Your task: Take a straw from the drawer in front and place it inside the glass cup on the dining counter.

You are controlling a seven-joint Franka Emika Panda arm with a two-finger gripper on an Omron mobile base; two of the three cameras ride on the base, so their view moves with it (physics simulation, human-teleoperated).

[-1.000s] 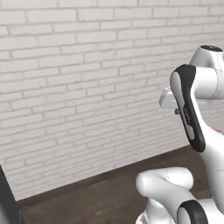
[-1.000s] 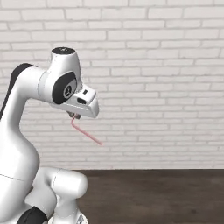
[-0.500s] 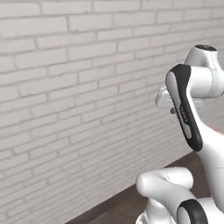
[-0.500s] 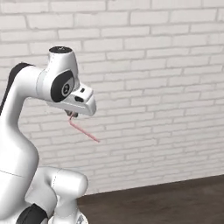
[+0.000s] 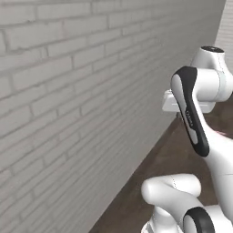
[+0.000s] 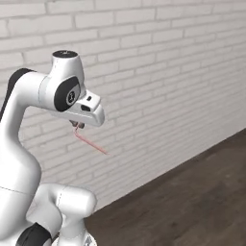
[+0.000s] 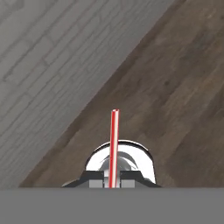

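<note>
The pincer (image 6: 78, 126) was clamped on the straw (image 6: 90, 142), held high above the dark wood floor (image 6: 192, 192) beside the white brick wall (image 6: 158, 72). In the hand view the straw (image 7: 113, 146) ran straight out between the closed fingers (image 7: 97, 181).

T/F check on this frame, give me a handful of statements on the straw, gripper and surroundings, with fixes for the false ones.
1. The gripper is shut on the straw. True.
2. The straw lies on the wooden floor. False: it is held up in the air, slanting down from the gripper.
3. A white brick wall stands behind the arm. True.
4. The straw is blue. False: it is pinkish-red.
5. The glass cup sits right under the gripper. False: below it the hand view shows floor.
</note>
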